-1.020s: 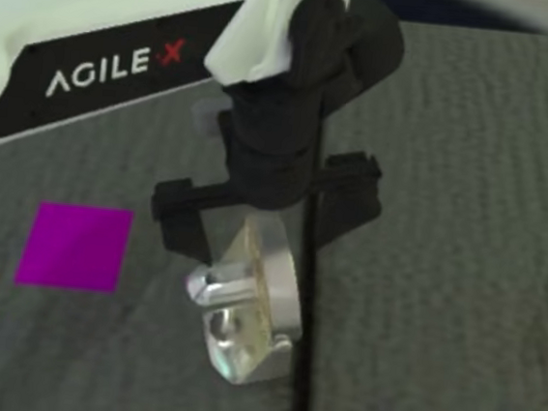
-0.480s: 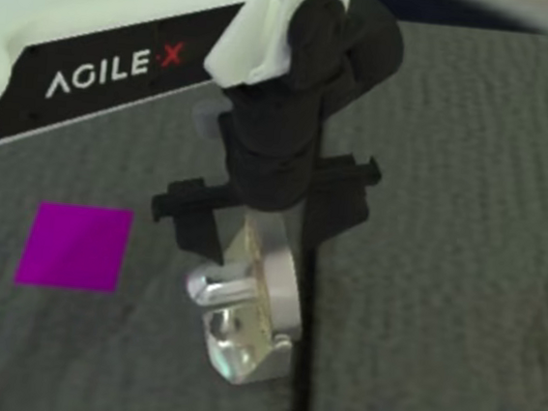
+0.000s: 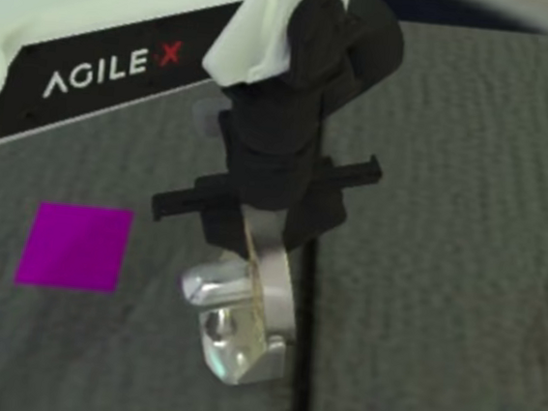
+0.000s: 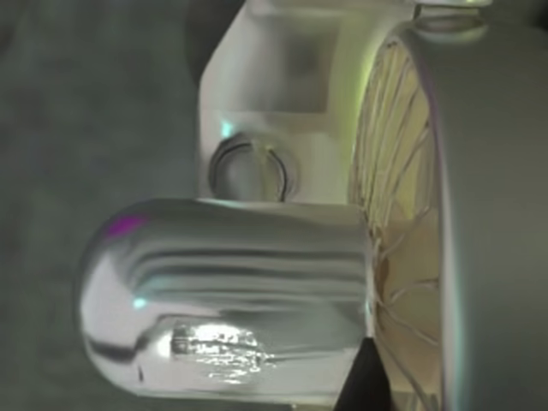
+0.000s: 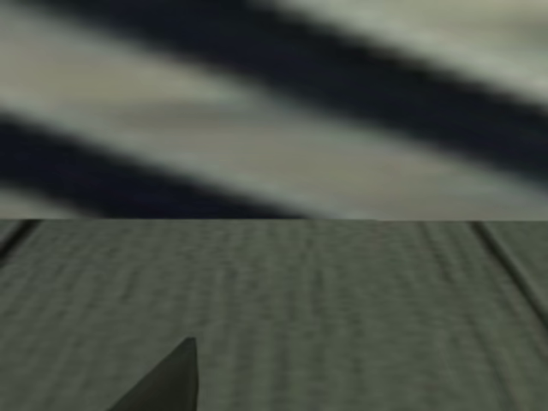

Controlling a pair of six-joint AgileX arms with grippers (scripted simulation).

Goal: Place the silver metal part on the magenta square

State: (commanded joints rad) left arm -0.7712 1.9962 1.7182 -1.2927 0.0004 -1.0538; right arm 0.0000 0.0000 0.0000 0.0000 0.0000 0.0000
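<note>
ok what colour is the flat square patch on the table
The flat square patch is plain bright magenta, seen best in the top view.

A grey textured table [image 3: 470, 186] is carrying a flat magenta square [image 3: 74, 246] toward its left and a silver metal part [image 3: 238, 324] lying near the centre.

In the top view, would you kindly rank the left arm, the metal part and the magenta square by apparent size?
1. Left arm, though nearest the camera.
2. Metal part.
3. Magenta square, close to the part in size, so that order is unsure.

Mirror-glossy silver metal part [image 3: 245, 310]; matt, rough-textured grey table [image 3: 446, 232]; flat magenta square [image 3: 74, 246].
</note>
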